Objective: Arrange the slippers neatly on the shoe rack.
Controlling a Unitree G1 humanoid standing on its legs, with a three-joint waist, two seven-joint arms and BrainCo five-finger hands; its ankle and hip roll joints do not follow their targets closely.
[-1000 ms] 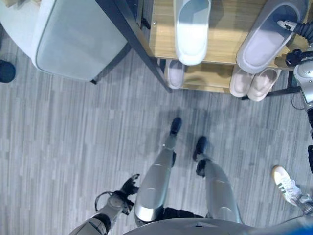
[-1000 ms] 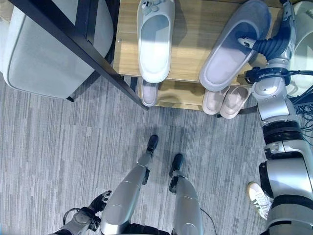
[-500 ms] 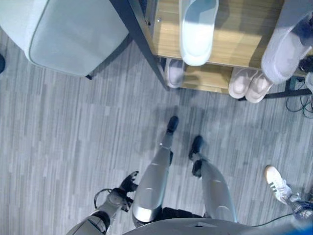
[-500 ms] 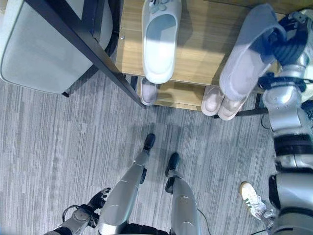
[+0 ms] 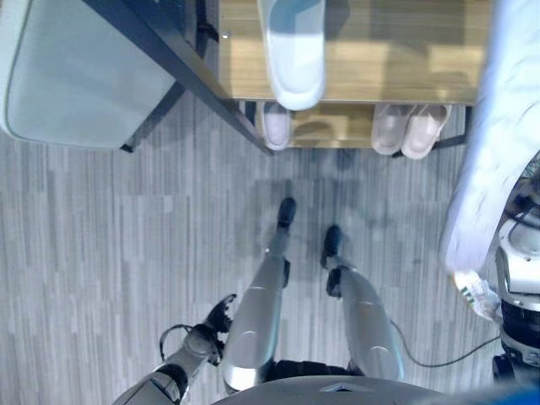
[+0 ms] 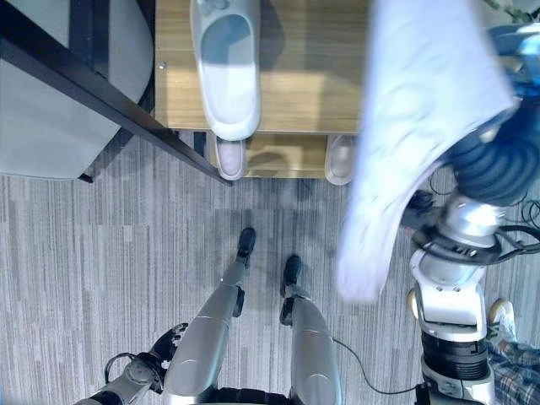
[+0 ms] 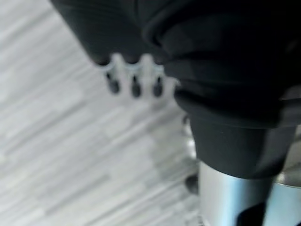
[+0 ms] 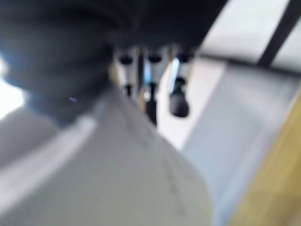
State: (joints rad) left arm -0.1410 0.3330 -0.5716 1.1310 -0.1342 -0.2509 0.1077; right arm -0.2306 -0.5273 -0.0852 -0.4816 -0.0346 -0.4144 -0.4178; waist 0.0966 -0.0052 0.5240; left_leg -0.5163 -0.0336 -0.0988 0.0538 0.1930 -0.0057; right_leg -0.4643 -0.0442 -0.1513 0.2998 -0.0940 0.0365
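A wooden shoe rack [image 5: 396, 51] stands ahead of me. One pale blue slipper [image 5: 293, 52] lies on its top shelf, heel toward me. On the lower shelf sit a single beige slipper [image 5: 276, 126] and a beige pair [image 5: 407, 130]. My right hand [image 6: 488, 162] is shut on a large lavender slipper [image 6: 413, 126], held up in the air off the rack's right end, close to the camera. In the right wrist view its fingers [image 8: 151, 63] curl over that slipper [image 8: 141, 183]. My left hand [image 5: 216, 319] hangs low at my left side, fingers relaxed, holding nothing.
A grey padded seat [image 5: 76, 80] with a dark slanted frame bar [image 5: 181, 76] stands left of the rack. A person's white sneaker [image 5: 477, 293] is on the grey plank floor [image 5: 110, 228] at the right, near my right arm.
My right hand has lifted the lavender slipper off the rack's top shelf, up and to the right. The whole picture has shifted. My left hand stays where it was.
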